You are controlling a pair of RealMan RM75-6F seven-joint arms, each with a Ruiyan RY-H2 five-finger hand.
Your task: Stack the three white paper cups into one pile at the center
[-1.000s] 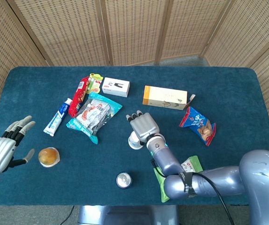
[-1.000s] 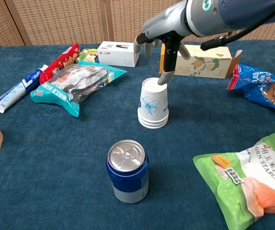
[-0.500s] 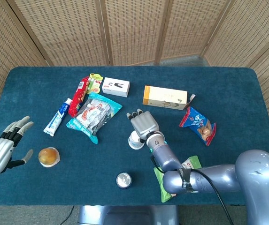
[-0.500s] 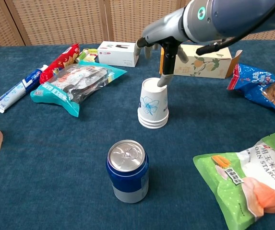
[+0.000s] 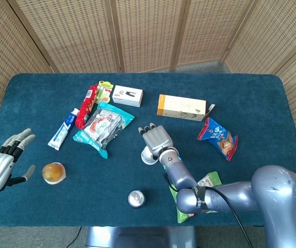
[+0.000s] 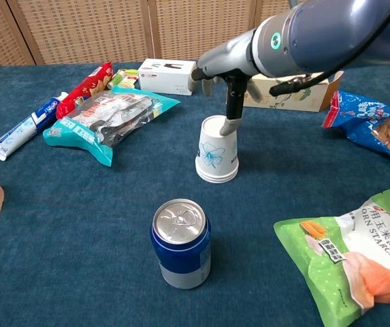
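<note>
Right hand (image 6: 230, 80), fingers spread, one fingertip on one stack of paper cups (image 6: 217, 150); left hand (image 5: 3, 163) splayed, empty.

Green snack bag (image 6: 350, 255), chest view, lower right: white panel printed "CORN STARCH", first letter partly cut off. Other packaging, the toothpaste tube (image 6: 22, 129), red packet (image 6: 84, 88), white box (image 6: 167, 75) and blue packet (image 6: 374, 126), carries print too small or blurred to read.

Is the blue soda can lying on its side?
No, the blue can stands upright on the table, its silver top with the pull tab facing up, in front of the stacked paper cups.
</note>
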